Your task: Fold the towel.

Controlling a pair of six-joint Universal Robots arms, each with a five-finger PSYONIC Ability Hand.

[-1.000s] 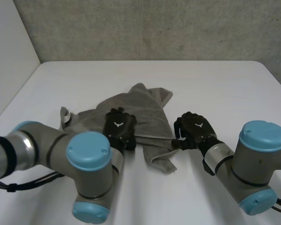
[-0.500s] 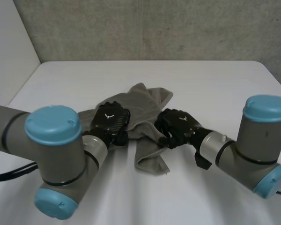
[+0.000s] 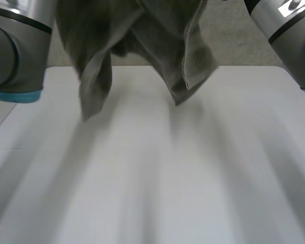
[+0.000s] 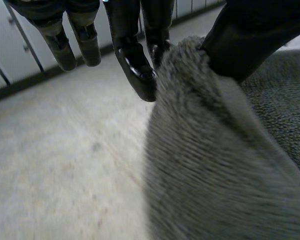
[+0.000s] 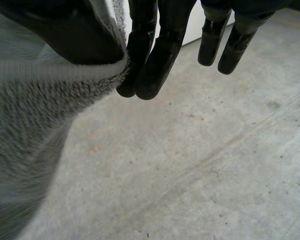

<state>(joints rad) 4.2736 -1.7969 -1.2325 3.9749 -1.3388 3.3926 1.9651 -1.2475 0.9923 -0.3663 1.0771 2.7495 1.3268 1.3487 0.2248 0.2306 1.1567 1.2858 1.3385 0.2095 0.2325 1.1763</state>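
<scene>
Risk: towel (image 3: 142, 46) hangs bunched, so I judge it may come down crumpled on the table (image 3: 193, 178); a thin pinch could slip
Left hand (image 4: 132, 60): pinches a towel fold against the thumb, other fingers straight and free
Right hand (image 5: 155, 60): pinches the hemmed edge likewise
Towel: grey terry, in the air high above the middle of the table, two tails dangling

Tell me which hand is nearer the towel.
Neither left nor right: both touch it. The left hand pinches the towel between thumb and fingers; the right hand pinches its hemmed edge likewise.
</scene>
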